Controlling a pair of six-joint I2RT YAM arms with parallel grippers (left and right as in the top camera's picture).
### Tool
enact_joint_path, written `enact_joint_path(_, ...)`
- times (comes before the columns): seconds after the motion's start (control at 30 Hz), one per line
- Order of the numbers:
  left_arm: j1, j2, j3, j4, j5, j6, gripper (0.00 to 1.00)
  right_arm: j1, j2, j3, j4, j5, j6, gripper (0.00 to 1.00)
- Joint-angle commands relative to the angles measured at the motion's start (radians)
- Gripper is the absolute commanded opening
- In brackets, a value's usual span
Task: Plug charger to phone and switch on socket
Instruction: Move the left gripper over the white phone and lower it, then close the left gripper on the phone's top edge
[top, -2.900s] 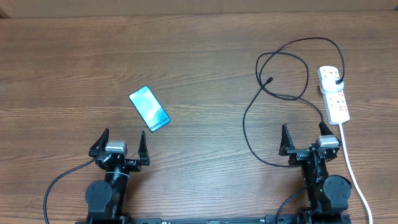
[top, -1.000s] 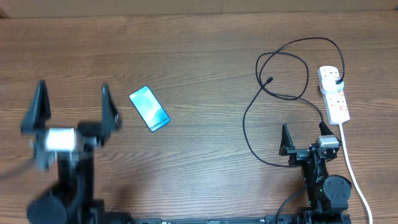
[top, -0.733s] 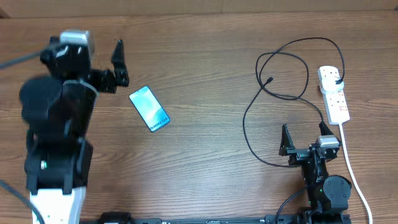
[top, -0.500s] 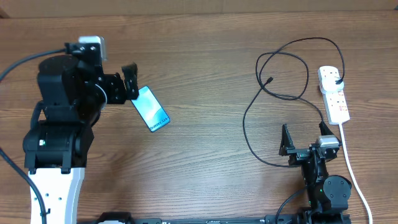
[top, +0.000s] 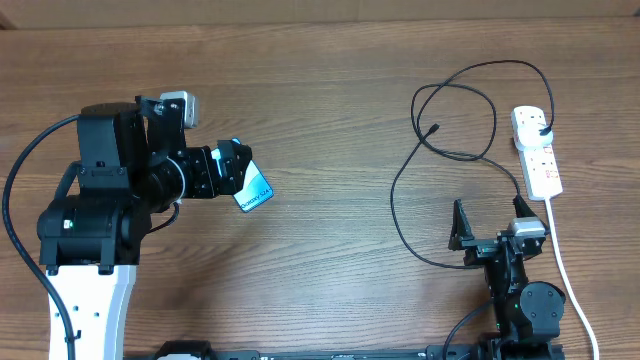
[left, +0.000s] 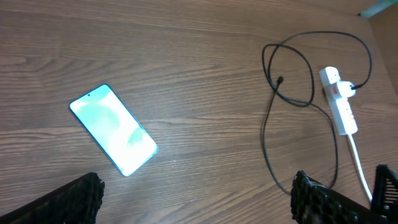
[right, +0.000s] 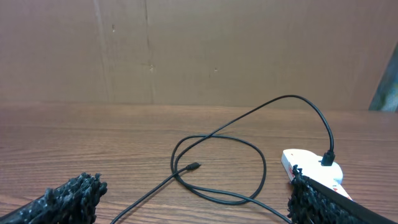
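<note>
**Desk:** What does the overhead frame show at left?

**Photographer:** The left gripper (top: 232, 168) hangs over the far end of the phone (top: 256, 190), which lies flat and diagonal on the wooden table (top: 330, 90), cyan screen up. From above only the phone's near end shows. The left wrist camera shows the whole handset, with both fingers (left: 74, 198) spread wide at the bottom corners of the frame and nothing between them.

**Desk:** Is it touching the phone?

**Photographer:** It seems to sit above it, apart, though the overhead angle alone cannot settle that.

**Desk:** And the right side?

**Photographer:** The right gripper (top: 490, 232) hovers well above the near edge of the table, its fingers parted and empty. The charger (top: 395, 190) lies in loose loops in front of it. Its connector tip (top: 434, 129) rests on bare wood inside one loop, well apart from the phone.

**Desk:** The other end of the cable?

**Photographer:** The plug head (top: 543, 131) is seated in the far outlet of the socket (top: 540, 165), a white strip lying along the table's right side. Its thick white cord (top: 562, 260) runs back toward the near edge, just beside the right arm. The red-marked switches are too small to tell their position.
</note>
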Motion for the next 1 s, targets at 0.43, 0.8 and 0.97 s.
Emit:
enact_joint_path(0.43,-0.002,0.263,0.079,0.019,-0.06,-0.375,1.0,-0.003,-0.005,-0.011,0.003,-0.002,-0.002,1.0)
enact_joint_path(0.8,-0.087,0.687,0.436,-0.284,-0.312,-0.612,1.0,-0.003,-0.005,-0.011,0.003,-0.002,-0.002,1.0)
enact_joint_path(0.97,-0.092,0.793,0.436,-0.339,-0.312,-0.669,1.0,-0.003,-0.005,-0.011,0.003,-0.002,-0.002,1.0)
